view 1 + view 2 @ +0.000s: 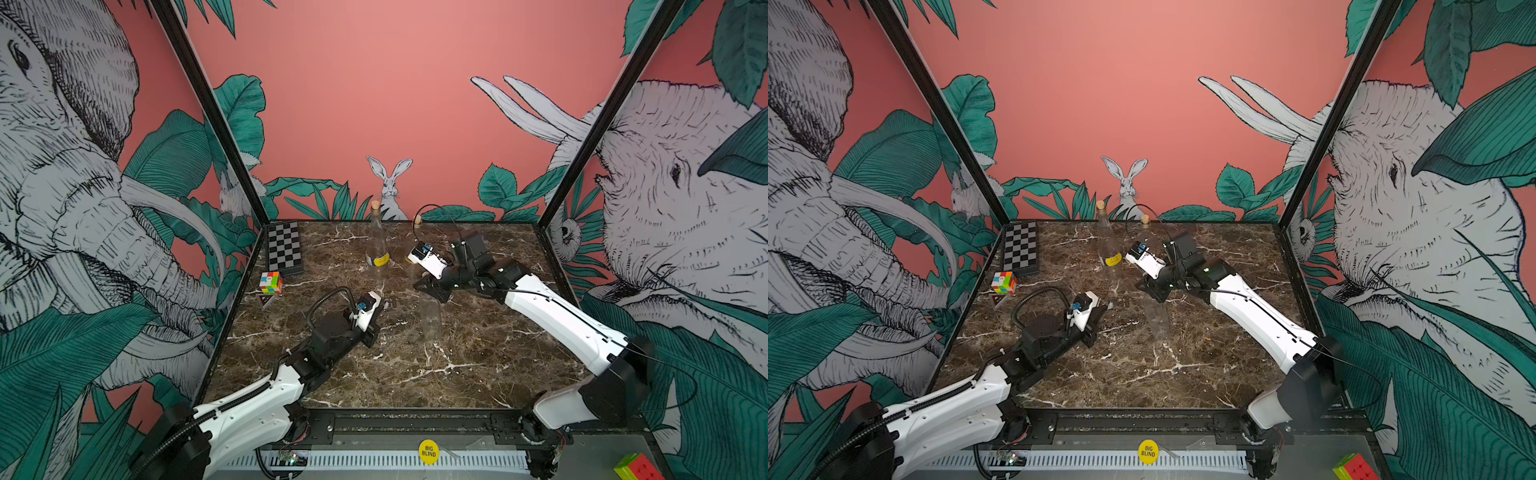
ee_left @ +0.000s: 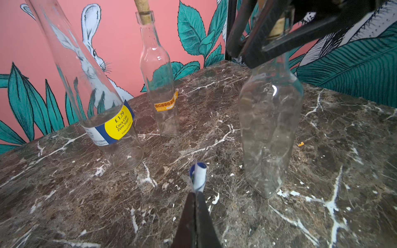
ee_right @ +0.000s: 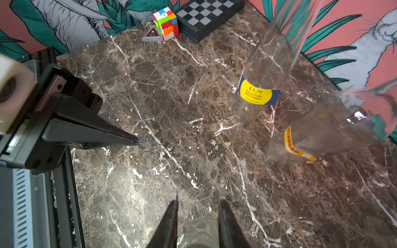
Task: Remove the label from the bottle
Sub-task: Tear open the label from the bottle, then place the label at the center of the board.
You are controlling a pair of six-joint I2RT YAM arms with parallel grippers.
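The jaws of the left gripper [image 2: 196, 194] are pressed together on a curled strip of white-and-blue label [image 2: 199, 175], which sticks out past the tips. The right gripper [image 3: 198, 206] stands narrowly apart, clamped on the top of the clear bottle [image 2: 269, 128] at its corked neck.

Reading the table [image 1: 415, 374] in a top view as a clock with the robot at 6, the bottle stands just off centre toward 3 o'clock. The left gripper is close beside it at its 9 o'clock, apart from the glass. The top grip looks meant to steady the bottle while leaving its sides free for peeling, and the low, pinched left tips suit a thin strip. The glass shows no label, so the peel looks done.

The bottle's long axis is upright or nearly so, with the base on the marble and the cork end up in the right gripper. The curled label runs on in line with the left fingers, toward roughly 1 o'clock.

Two other bottles at 12 o'clock keep their labels: the Coca-Cola-labelled bottle [image 2: 101, 103] and the orange-labelled bottle [image 2: 160, 70].
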